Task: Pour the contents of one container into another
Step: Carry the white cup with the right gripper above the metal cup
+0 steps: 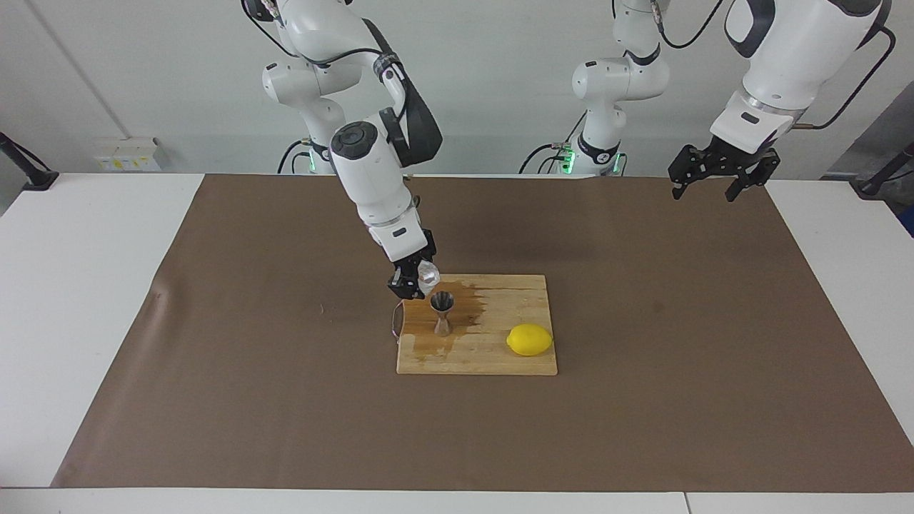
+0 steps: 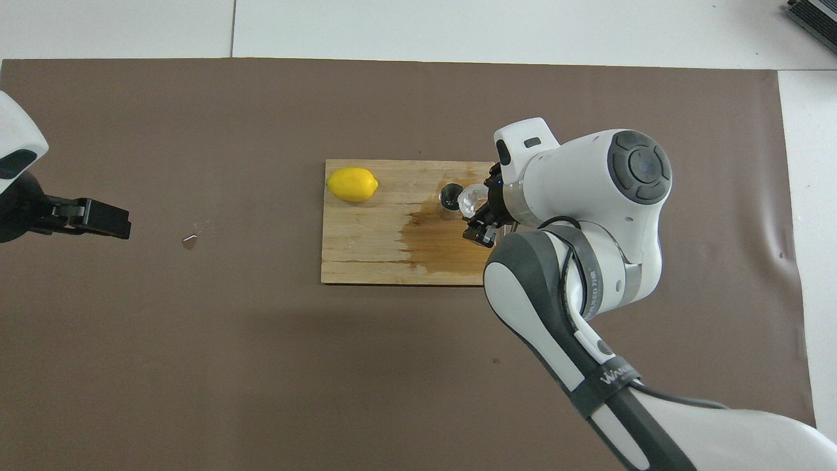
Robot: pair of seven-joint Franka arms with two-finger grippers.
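Right tool (image 1: 414, 281) grips small bumpy clear glass cup (image 1: 427, 273), tilted just above shiny hourglass steel jigger (image 1: 442, 313) on wet wooden board (image 1: 525, 303); left tool (image 1: 716, 175) released, waiting. Centre lip over mouth, tip slowly.

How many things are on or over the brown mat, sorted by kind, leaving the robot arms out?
Drink vessels: 2, glass cup and steel jigger
Fruit: 1, lemon
Boards: 1, wooden cutting board
Total: 4
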